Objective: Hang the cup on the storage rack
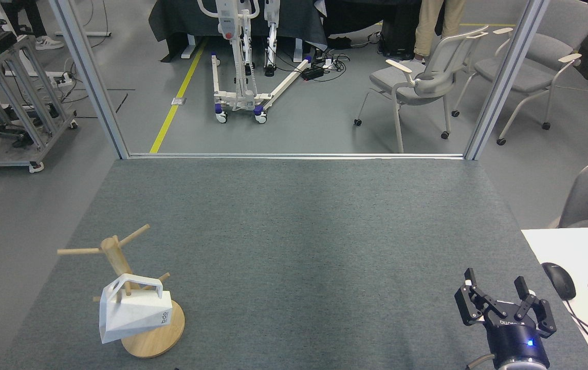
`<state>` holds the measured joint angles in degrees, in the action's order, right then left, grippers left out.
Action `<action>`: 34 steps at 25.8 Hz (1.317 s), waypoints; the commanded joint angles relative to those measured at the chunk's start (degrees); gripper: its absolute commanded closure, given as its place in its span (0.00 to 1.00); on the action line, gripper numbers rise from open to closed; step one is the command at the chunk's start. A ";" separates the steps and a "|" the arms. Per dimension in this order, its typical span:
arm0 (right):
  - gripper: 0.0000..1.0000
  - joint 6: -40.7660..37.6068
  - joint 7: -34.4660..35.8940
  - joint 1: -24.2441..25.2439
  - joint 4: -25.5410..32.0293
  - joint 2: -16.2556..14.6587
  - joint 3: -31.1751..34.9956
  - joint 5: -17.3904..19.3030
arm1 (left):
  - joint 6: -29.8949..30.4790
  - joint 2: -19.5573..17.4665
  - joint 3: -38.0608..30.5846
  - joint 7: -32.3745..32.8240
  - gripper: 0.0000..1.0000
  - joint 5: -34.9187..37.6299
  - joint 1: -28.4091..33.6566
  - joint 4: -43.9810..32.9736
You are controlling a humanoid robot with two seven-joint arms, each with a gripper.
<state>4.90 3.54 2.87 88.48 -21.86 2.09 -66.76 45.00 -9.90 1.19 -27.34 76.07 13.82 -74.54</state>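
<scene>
A: Where is the cup (132,312) relative to the storage rack (128,288)?

B: It hangs on the rack's near side, its angular handle looped over 1 low peg, body tilted, rim pointing down to the left, just above the round base. Nothing is holding it.

A: And the grippers?

B: The right gripper (502,304) is well to the right of the rack, low over the grey table (294,231), fingers spread wide apart with nothing between them. The left one is not in view, so I cannot tell its state.

A: How would the cup handle if it had to be reseated?

B: I judge it rigid and fairly light, with a matte faceted shell that should give pads decent purchase. It is probably brittle, so a knock against the post could chip it. The flat facets on the tapering body are the safest hold. The handle must stay free for the peg.

A: Counts?

B: 1 cup, 1 rack. On the rack I count 5 pegs showing: 2 near the top, 1 lower to the right, 1 tip low on the left, and the 1 carrying the handle. Others may be hidden behind the cup. 1 gripper visible.

A: Task status?

B: Judging by how it lies, the hang looks done, though the rack leans slightly and the cup sits close to its base.
</scene>
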 commanded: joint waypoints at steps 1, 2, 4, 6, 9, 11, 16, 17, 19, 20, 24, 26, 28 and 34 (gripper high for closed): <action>0.01 0.02 0.24 1.08 0.03 0.06 -0.07 -0.04 | 0.00 4.36 0.84 0.36 0.00 -0.05 2.79 -9.22; 0.01 0.02 0.24 1.35 0.03 0.06 -0.07 -0.04 | 0.00 5.86 1.01 0.80 0.00 0.74 3.05 -11.77; 0.01 0.02 0.24 1.44 0.03 0.06 -0.07 -0.04 | 0.00 8.76 1.19 4.40 0.00 0.92 4.37 -15.81; 0.01 -0.07 0.24 1.44 0.03 0.06 -0.07 -0.04 | 0.00 9.46 1.28 7.91 0.00 0.92 4.37 -17.66; 0.01 -0.07 0.24 1.96 0.56 -0.12 -0.07 -0.04 | -5.09 9.73 1.36 8.71 0.00 0.92 4.54 -21.00; 0.01 -0.07 0.24 2.40 0.64 -0.38 -0.07 -0.04 | -10.72 9.73 2.24 8.62 0.00 0.92 4.54 -22.58; 0.01 -0.07 0.24 2.40 0.64 -0.38 0.02 0.05 | -21.27 9.99 4.97 6.42 0.00 1.09 3.75 -24.52; 0.01 -0.07 0.24 2.40 0.64 -0.38 0.02 0.14 | -22.32 10.08 5.58 5.81 0.00 1.09 3.31 -24.52; 0.01 -0.07 0.24 2.49 0.64 -0.38 0.02 0.31 | -24.96 10.25 6.73 5.54 0.00 1.18 2.00 -24.43; 0.01 -0.07 0.24 2.49 0.64 -0.38 -0.07 0.58 | -26.45 10.25 7.34 5.54 0.00 1.53 1.47 -24.43; 0.01 -0.16 0.16 2.84 0.82 -0.20 -0.33 0.67 | -35.94 10.87 13.23 7.47 0.00 10.76 -1.78 -24.34; 0.01 -0.77 0.16 3.46 0.82 0.06 -0.24 0.67 | -41.48 11.05 17.18 9.76 0.00 14.72 -3.37 -24.34; 0.01 -2.97 0.24 3.72 0.82 0.41 -0.15 0.67 | -47.81 11.66 20.35 13.54 0.00 15.77 -5.91 -23.02; 0.01 -4.99 0.33 3.81 0.73 0.59 0.81 0.84 | -59.85 12.36 24.48 21.36 0.00 15.95 -16.28 -18.45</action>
<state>0.46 3.55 6.61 89.27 -21.33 2.68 -65.99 -10.11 2.11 24.13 -9.83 91.94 2.62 -94.97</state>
